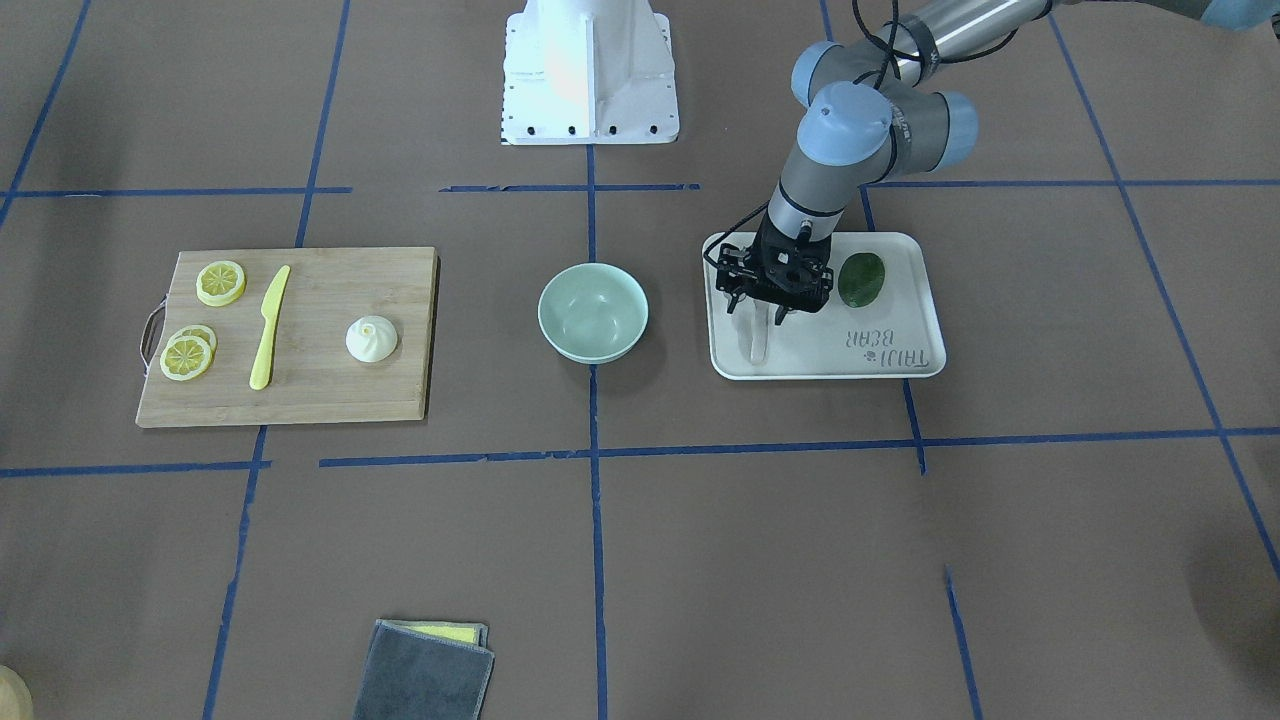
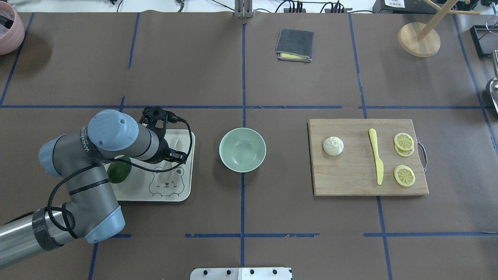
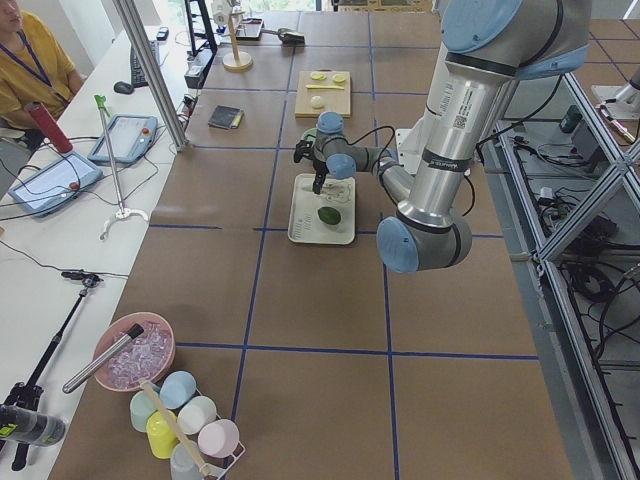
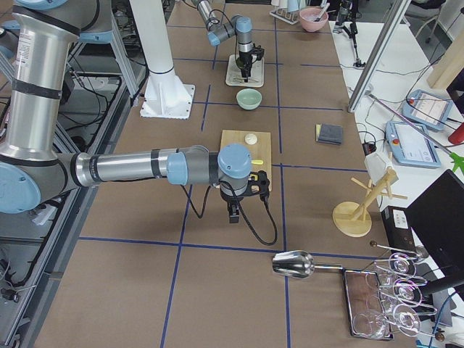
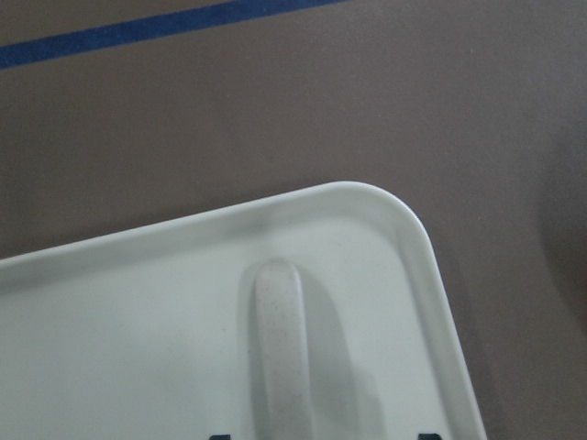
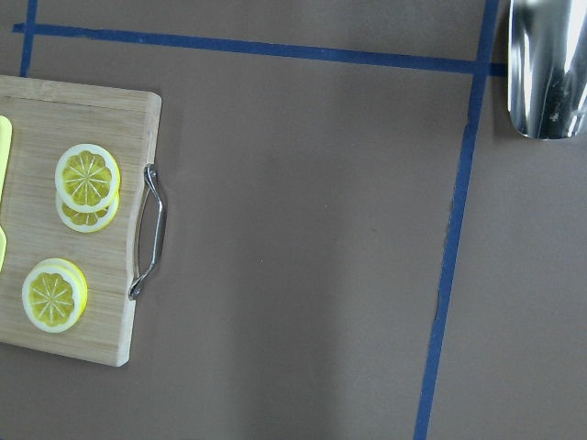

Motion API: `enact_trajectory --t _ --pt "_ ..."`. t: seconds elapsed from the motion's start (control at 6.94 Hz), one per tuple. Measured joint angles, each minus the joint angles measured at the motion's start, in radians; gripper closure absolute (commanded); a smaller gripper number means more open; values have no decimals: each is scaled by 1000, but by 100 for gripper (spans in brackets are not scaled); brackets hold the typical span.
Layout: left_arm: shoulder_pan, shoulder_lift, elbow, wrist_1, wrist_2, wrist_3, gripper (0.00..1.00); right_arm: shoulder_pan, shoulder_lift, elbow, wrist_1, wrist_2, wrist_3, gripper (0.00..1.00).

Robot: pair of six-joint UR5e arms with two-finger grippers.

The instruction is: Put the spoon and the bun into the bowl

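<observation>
Closest to the left wrist lens: the spoon [image 5: 278,348], its speckled off-white handle lying flat on the white tray [image 5: 110,321] and pointing toward a rounded corner. The left gripper [image 1: 757,310] is lowered over this handle. Its jaws stand apart, one tip at each side, and neither is seen touching the handle. A dark green oval item [image 1: 861,279] lies on the same tray, beside the gripper.

The bowl [image 1: 593,312] stands upright on the table between the tray and the wooden cutting board [image 1: 330,390]. The bun [image 1: 371,339] sits on the board's bowl-side half, pleats upward. A yellow knife [image 1: 268,328] and lemon slices [image 1: 221,282] lie farther along the board.

The right gripper [image 4: 233,213] hangs above the table off the board's handle end. Its jaws stand wide open.
</observation>
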Motion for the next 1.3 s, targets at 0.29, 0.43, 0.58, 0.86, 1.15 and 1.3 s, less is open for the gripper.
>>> enact_trajectory --t 0.29,0.43,0.58,0.86,1.15,1.3 --pt "-3 0 2 0 0 3 100 0 0 0 0 0 1 0" --pt "-5 0 2 0 0 3 100 0 -1 -1 0 0 1 0" --pt "-8 -1 -4 -1 -1 1 100 -1 -1 -2 0 0 1 0" --pt "-20 -32 -29 -1 -3 -10 100 -3 -2 -3 0 0 1 0" --pt "-25 -139 -23 -1 -6 -42 100 -3 -2 -3 0 1 2 0" --pt "-23 -206 7 -3 -7 -72 100 -4 -2 -2 0 1 2 0"
